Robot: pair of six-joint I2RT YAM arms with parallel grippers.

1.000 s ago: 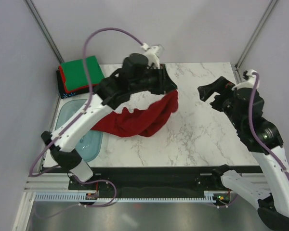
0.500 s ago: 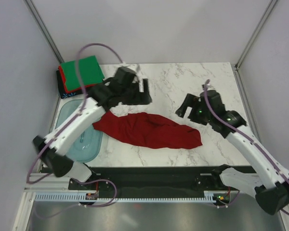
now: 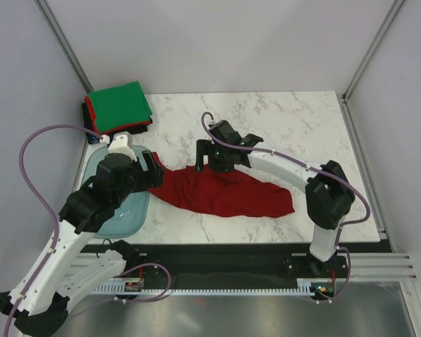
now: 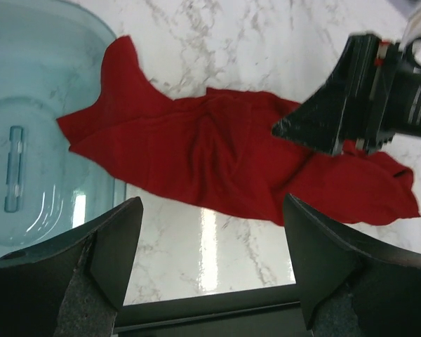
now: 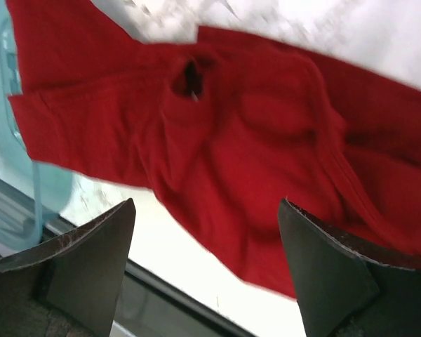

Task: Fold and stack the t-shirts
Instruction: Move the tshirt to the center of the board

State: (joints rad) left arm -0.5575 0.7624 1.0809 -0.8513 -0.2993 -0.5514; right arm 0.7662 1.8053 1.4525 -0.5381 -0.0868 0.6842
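Marble tabletop (image 3: 302, 126) examined from three views. One dark red t-shirt (image 3: 224, 193) lies unfolded and rumpled on the near half of the tabletop. It runs as a long band roughly parallel to the near edge, from the tub's right rim to right of the middle. The left wrist view shows its left end (image 4: 91, 130) draped over the rim of a translucent teal tub (image 3: 135, 208), which sits at the near left corner. At the far left corner stands a stack of folded shirts: a bright green t-shirt (image 3: 119, 105) on top, a red t-shirt (image 3: 90, 112) showing as an edge beneath it, and a black layer (image 3: 88, 125) lower down. Left pincer (image 3: 151, 174) is positioned at the tub's right rim, just beside the shirt's left end. Its own camera shows it released (image 4: 210, 203), fingers (image 4: 116, 239) spread wide with nothing between them and the cloth lying beyond them. Right pincer (image 3: 212, 158) is reached across to the far edge of the red band, near the middle of the tabletop. Its own camera shows it released as well (image 5: 207, 203), fingers (image 5: 323, 260) wide apart above the wrinkled cloth (image 5: 252, 154). Its tips do not touch the fabric. Neither pincer holds any cloth.
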